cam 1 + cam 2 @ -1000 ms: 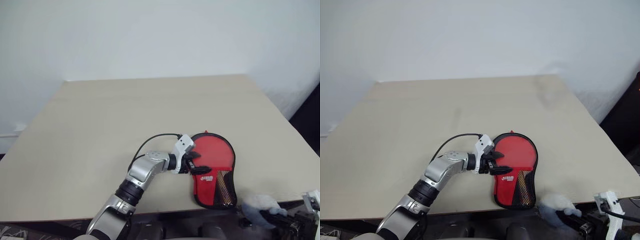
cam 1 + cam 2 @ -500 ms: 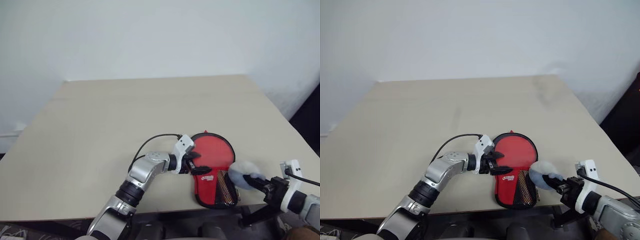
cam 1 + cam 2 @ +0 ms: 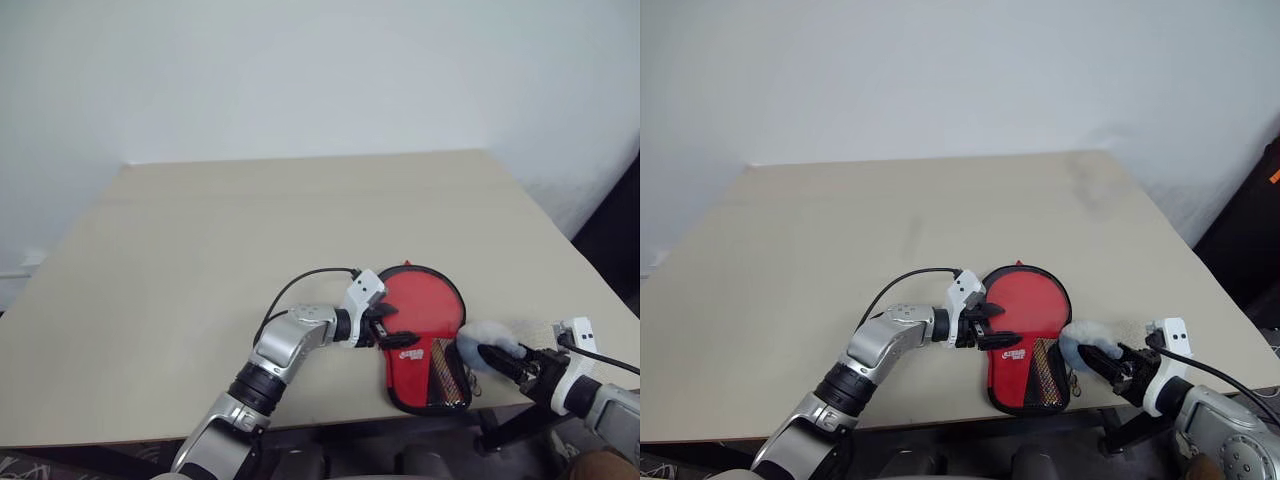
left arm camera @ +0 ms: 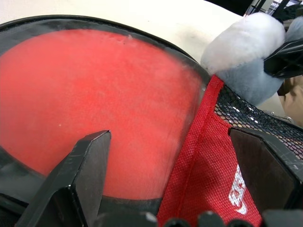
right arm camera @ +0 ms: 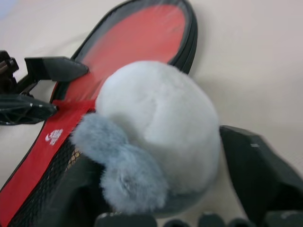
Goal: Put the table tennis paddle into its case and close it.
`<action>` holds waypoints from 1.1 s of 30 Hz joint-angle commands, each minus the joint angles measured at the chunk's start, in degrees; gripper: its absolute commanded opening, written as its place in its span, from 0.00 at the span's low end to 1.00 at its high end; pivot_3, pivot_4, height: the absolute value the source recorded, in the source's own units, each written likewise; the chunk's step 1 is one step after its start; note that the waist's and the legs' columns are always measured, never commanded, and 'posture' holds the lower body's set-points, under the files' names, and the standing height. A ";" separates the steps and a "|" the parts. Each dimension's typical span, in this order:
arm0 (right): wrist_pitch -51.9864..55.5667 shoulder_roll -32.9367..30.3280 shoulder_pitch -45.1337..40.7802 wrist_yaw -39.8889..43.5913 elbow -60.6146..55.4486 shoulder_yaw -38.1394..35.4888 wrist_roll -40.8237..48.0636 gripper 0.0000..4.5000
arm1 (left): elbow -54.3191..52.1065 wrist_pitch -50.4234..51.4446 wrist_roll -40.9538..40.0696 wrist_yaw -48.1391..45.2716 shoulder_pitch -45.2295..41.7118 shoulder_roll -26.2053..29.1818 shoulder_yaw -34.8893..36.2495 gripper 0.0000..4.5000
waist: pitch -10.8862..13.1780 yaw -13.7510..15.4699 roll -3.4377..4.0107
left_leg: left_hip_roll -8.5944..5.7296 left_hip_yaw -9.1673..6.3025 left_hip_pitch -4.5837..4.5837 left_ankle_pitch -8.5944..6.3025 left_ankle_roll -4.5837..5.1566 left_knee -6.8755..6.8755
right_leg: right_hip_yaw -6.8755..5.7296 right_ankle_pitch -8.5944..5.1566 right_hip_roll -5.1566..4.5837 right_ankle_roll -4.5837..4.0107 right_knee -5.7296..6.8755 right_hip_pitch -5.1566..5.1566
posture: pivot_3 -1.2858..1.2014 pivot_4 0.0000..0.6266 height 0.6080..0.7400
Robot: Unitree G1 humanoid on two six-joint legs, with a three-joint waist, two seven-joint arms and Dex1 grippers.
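The case [image 3: 428, 352] lies flat near the table's front edge, red with black edging, a white logo and a black mesh patch. Its round upper part [image 4: 94, 94] is plain red. I cannot tell whether that is the table tennis paddle under clear plastic or the case itself, and no handle shows. My left gripper [image 3: 397, 328] is open, its fingers standing over the case's left edge. My right gripper [image 3: 500, 358] is at the case's right edge. Its fingers stand wide on either side of a grey fluffy ball [image 5: 161, 113], which rests against the case.
The beige table [image 3: 300, 220] stretches wide beyond the case toward a white wall. Its front edge runs just below the case and the right gripper. A black cable [image 3: 300, 285] loops from the left wrist.
The right gripper came up from below the table's front edge with the fluffy ball and moved to the case's right side, and its fingers have spread. The left arm has stayed still.
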 commanded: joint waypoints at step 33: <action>-10.74 5.41 -31.19 11.63 1.79 8.60 8.78 0.78 | -27.37 2.33 -10.47 -3.37 16.91 26.75 25.53 0.94 | 1.17 -1.10 0.38 | 0.11 0.05 -0.32 0.23 0.22 -0.79 | 0.24 0.25 0.16 -0.13 0.39 -0.90 | 0.52 0.00 1.00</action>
